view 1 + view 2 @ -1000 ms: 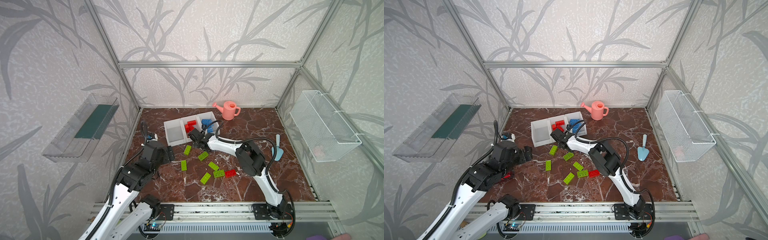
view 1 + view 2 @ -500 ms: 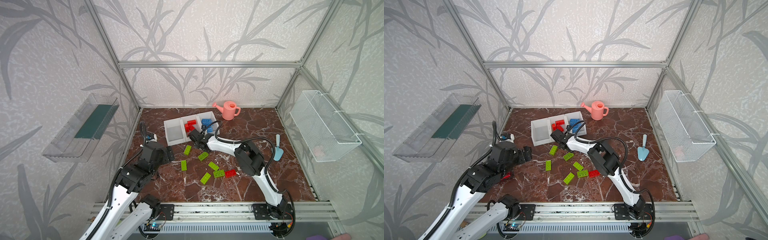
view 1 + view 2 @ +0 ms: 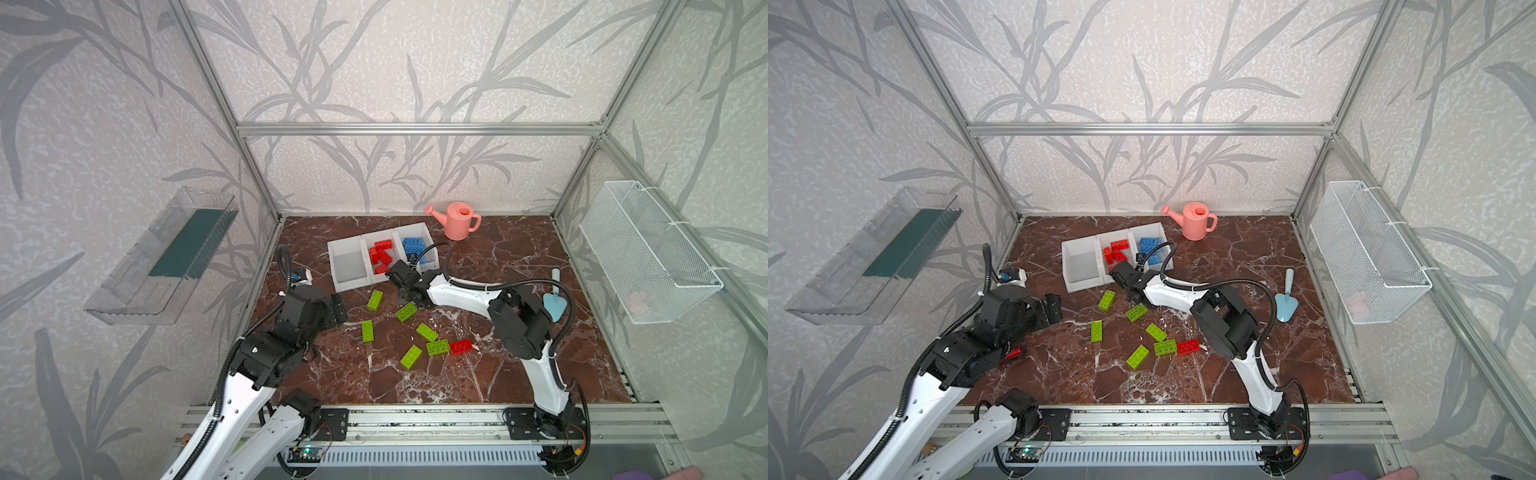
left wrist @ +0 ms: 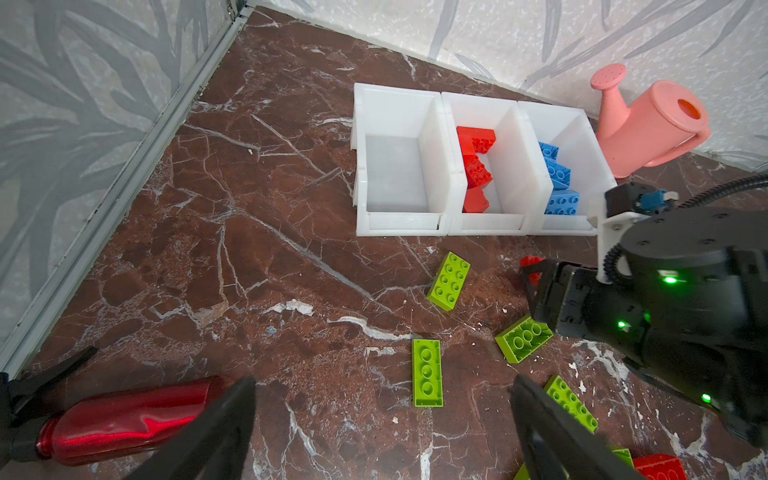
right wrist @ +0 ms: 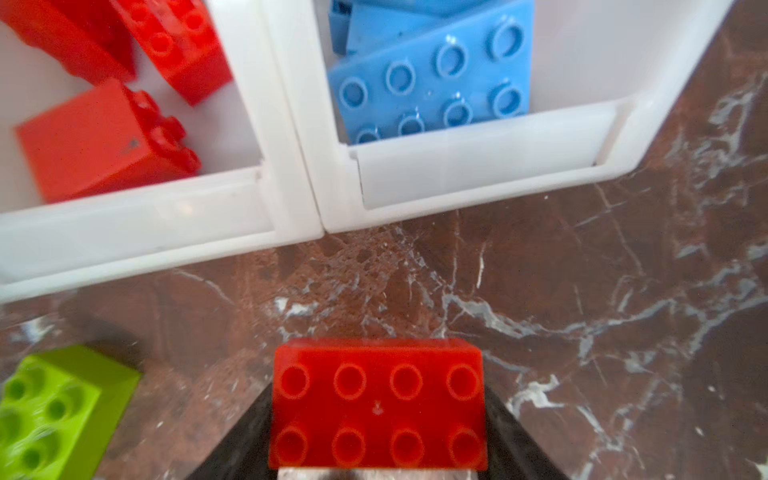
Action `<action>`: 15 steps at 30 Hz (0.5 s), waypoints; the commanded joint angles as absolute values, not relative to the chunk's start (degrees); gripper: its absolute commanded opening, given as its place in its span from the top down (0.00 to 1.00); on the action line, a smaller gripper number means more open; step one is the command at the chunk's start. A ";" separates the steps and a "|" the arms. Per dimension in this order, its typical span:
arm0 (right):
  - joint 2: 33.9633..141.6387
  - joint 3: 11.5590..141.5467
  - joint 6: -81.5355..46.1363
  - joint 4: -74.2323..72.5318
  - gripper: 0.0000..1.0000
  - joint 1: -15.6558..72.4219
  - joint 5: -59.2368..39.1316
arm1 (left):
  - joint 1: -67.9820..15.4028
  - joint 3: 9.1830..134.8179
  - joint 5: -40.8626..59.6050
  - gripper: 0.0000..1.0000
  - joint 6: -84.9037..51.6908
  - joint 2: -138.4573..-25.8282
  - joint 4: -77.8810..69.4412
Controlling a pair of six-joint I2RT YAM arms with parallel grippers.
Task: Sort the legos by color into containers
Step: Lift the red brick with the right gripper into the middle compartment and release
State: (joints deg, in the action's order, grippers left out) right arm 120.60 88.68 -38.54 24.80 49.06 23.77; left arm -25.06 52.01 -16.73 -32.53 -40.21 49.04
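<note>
Three joined white containers stand at the back: the left one empty, the middle holding red legos, the right holding blue legos. Several lime green legos and one red lego lie on the marble floor. My right gripper sits low in front of the middle and right containers, shut on a red lego by its two ends. My left gripper hovers open and empty, left of the green legos.
A pink watering can stands to the right of the containers. A blue trowel lies at the right. A red bottle lies under my left arm. A wire basket and a clear tray hang on the side walls.
My right gripper's jaws have closed in onto the red lego in front of the containers. The left arm has barely shifted.
</note>
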 commanded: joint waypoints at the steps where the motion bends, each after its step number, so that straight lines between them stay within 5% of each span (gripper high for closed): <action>1: 113.65 87.48 -31.43 21.97 0.40 48.80 19.39 | -24.79 51.67 -18.44 0.05 -32.24 -39.73 49.88; 15: 118.91 105.25 -20.39 24.88 0.40 44.71 0.66 | -24.86 51.46 -16.36 0.05 -30.86 -40.74 49.50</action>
